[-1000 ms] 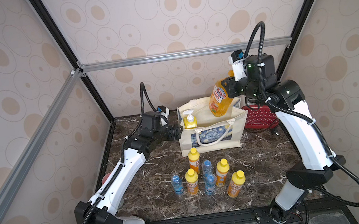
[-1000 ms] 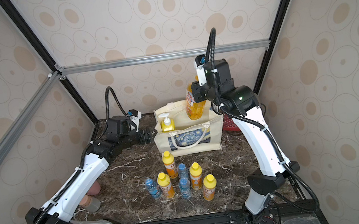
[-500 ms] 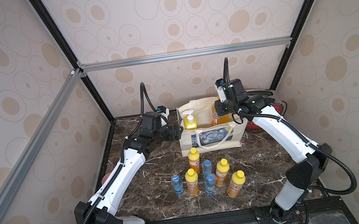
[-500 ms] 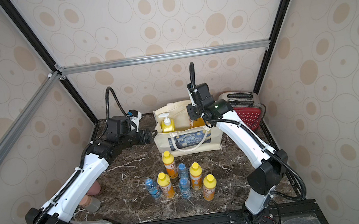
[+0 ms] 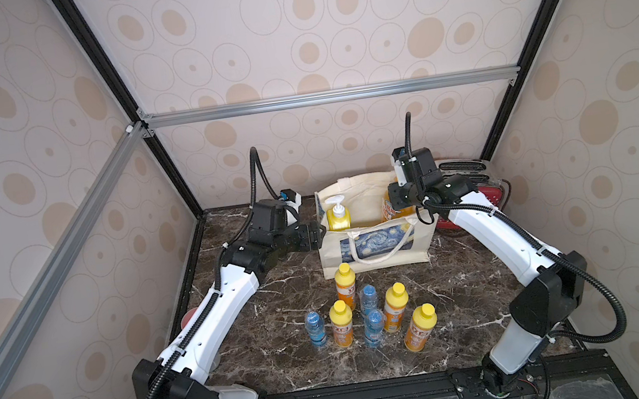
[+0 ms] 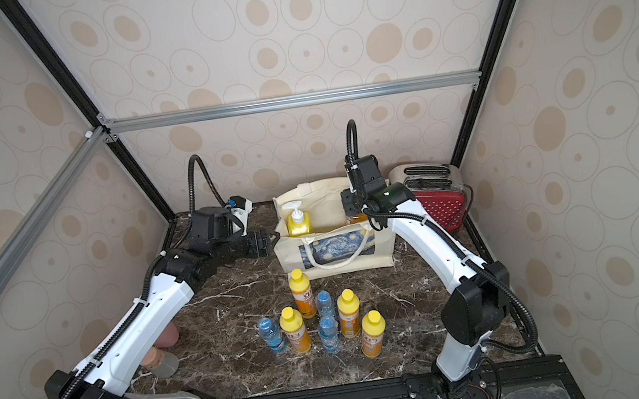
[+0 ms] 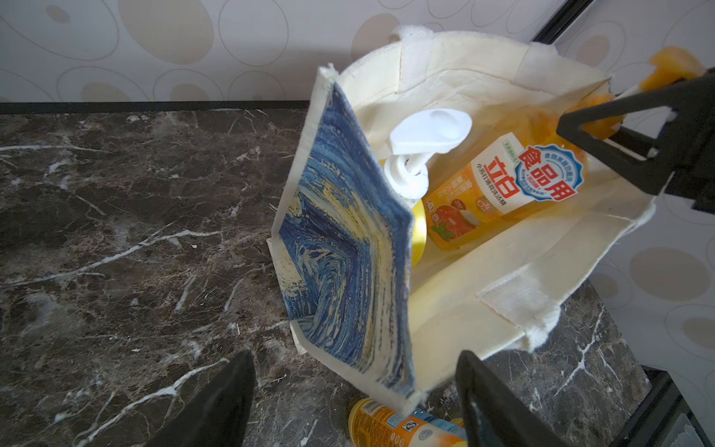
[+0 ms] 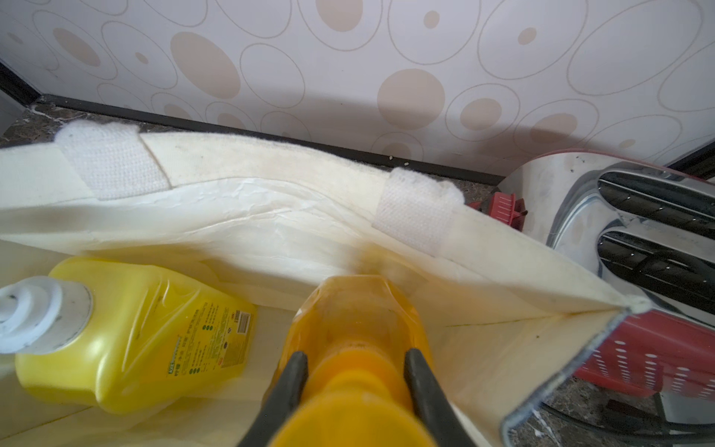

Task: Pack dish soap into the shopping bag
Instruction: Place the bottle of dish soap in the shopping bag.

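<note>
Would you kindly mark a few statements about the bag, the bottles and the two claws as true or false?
The right claw grips the amber bottle by its orange top, inside the shopping bag. True.
The yellow pump bottle stands on the table outside the bag. False: it stands inside the bag.
Four small orange bottles with yellow caps stand on the table in front of the bag. True.
The left claw is shut on the bag. False: it stands open at the bag's end.
The water bottles lie inside the bag. False: all three stand on the table among the small orange bottles.
</note>
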You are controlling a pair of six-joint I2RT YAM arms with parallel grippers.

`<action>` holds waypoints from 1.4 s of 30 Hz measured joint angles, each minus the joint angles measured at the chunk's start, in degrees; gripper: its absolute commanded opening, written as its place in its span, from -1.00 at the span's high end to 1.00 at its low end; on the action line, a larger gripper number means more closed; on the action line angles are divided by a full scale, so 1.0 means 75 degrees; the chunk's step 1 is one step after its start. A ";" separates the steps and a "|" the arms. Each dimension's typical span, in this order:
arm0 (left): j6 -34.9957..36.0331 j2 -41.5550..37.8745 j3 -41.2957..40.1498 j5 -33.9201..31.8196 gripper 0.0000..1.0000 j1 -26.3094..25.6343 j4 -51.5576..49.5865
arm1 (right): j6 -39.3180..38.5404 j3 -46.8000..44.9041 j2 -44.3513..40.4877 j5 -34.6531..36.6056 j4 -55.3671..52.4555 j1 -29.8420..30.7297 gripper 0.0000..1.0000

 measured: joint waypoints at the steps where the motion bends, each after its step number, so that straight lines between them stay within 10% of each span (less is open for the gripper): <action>1: 0.0000 0.0000 0.0000 0.0000 -0.60 0.0000 0.0000 | 0.0035 0.0000 0.0032 0.0000 0.0047 -0.0006 1.00; 14: -0.0003 0.0000 0.0000 0.0003 -0.60 0.0000 -0.0003 | 0.0460 -0.0184 0.0574 -0.0283 0.0187 0.0012 0.96; 23: -0.0003 0.0000 -0.0017 0.0009 -0.61 0.0000 0.0006 | 0.0493 -0.0627 0.0571 -0.0192 0.0329 0.0012 0.23; 42: -0.0003 -0.0032 -0.0256 0.0003 -0.63 0.0000 0.0023 | 0.0385 -0.0306 0.0280 -0.0221 0.0752 0.0012 -0.62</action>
